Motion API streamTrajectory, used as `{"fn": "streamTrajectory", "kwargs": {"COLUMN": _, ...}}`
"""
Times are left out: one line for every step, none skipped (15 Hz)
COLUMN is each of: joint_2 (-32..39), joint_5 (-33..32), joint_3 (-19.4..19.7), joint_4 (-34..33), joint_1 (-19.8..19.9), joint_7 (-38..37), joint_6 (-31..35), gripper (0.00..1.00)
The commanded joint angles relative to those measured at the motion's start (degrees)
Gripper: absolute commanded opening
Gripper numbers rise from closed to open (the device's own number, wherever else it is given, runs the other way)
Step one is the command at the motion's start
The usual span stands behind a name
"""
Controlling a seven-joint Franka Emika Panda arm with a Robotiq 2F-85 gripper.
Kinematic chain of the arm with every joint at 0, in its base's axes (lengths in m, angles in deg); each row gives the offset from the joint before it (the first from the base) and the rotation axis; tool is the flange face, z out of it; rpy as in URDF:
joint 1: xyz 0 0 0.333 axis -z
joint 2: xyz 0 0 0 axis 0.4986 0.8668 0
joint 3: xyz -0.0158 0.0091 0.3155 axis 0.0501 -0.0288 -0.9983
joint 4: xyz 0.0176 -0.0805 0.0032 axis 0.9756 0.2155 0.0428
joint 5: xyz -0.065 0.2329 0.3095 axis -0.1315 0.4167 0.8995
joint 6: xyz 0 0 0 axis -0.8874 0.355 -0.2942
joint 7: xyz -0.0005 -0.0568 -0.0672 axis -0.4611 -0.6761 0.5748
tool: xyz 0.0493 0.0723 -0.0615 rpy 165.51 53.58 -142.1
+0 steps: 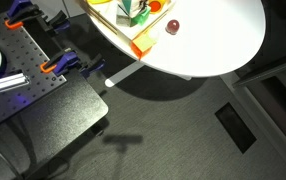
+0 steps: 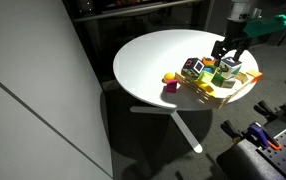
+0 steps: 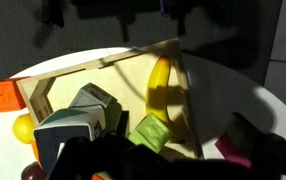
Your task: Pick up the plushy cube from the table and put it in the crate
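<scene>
The arm [image 2: 241, 12] reaches down from above, its wrist roughly vertical, so that the jaws hang over the crate [image 2: 209, 95] at the near side of the round white desk [image 2: 153, 60]. In that exterior view the fingers [image 2: 224, 48] point straight down, clear of the things in the crate and not touching them. In the wrist view the jaws show as two dark, blurred shapes along the bottom edge, spread well apart with nothing held between them.

Right under the jaws the crate [image 3: 68, 72] holds several cubes close together. A green cube [image 3: 151, 132] lies between the two fingers and a grey-and-white cube [image 3: 83, 112] just beside it. Which of them is the plush one cannot be told. Beyond the green cube, a long yellow thing [image 3: 160, 85] leans along the crate's wall.

Off to one side of the jaws, outside the crate, a small pink-red thing [image 2: 170, 90] sits on the bare desk.
</scene>
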Motion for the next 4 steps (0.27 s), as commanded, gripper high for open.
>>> {"fn": "streamTrajectory", "kwargs": {"joint_2": -0.7, "joint_5": 0.2, "joint_3": -0.5, "joint_4": 0.3, "joint_1": 0.3, "joint_7": 0.2, "joint_6": -0.1, "gripper": 1.00}}
{"fn": "streamTrajectory", "kwargs": {"joint_2": -1.3, "joint_5": 0.5, "joint_3": -0.5, "joint_4": 0.6, "joint_1": 0.3, "joint_7": 0.3, "joint_6": -0.1, "gripper": 1.00}}
{"fn": "streamTrajectory", "kwargs": {"joint_2": -1.6, "joint_5": 0.6, "joint_3": -0.6, "joint_4": 0.8, "joint_1": 0.3, "joint_7": 0.4, "joint_6": -0.1, "gripper": 1.00}}
{"fn": "streamTrajectory", "kwargs": {"joint_2": -1.8, "joint_5": 0.6, "joint_3": -0.6, "joint_4": 1.0, "joint_1": 0.2, "joint_7": 0.4, "joint_6": -0.1, "gripper": 1.00}}
